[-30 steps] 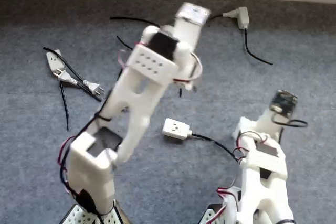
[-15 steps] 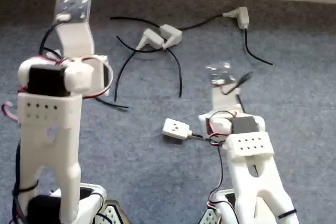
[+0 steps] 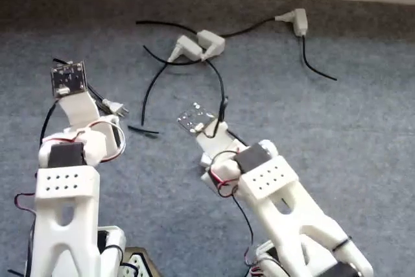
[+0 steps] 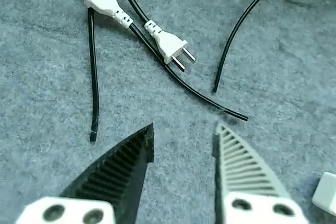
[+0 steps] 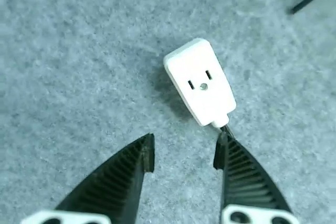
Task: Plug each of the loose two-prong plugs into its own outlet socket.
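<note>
- The left gripper (image 4: pixel 184 140) is released, jaws apart, low over the grey worktop (image 4: pixel 47 93); its arm stands at the left of the high view.
- A loose two-prong plug (image 4: pixel 169 45) lies near its fingertips, prongs bare, resting against a black cable (image 4: pixel 178 83). A second plug (image 4: pixel 102 1) lies farther off.
- The right gripper (image 5: pixel 184 153) is also released, at the centre of the high view. It sits just beside a white outlet socket (image 5: pixel 199 82) that lies face up, with one fingertip close to the socket's cord end.
- At the upper centre of the high view, two white connectors (image 3: pixel 211 40) lie touching.
- Another connector (image 3: pixel 297 21) lies at the upper right.
</note>
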Controlling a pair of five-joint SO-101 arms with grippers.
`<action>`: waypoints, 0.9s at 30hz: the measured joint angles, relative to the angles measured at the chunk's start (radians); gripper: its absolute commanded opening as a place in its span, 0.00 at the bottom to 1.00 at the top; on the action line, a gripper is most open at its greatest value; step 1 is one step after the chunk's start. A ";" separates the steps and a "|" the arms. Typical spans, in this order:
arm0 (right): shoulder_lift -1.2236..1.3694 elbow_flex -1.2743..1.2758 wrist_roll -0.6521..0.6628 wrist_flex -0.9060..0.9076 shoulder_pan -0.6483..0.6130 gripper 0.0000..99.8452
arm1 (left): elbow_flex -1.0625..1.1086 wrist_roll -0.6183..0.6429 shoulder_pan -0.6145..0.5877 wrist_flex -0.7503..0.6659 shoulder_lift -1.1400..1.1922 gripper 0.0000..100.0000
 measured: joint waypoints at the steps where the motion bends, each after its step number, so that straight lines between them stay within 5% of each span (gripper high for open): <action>1: 0.046 -0.015 0.005 -0.011 -0.005 0.19 | 0.020 -0.002 0.000 -0.023 -0.008 0.29; 9: 0.365 -0.135 0.037 -0.094 -0.008 0.19 | 0.086 -0.003 0.000 -0.087 -0.046 0.29; 27: 0.479 -0.215 0.313 -0.239 0.126 0.19 | 0.152 -0.003 0.023 -0.166 -0.049 0.29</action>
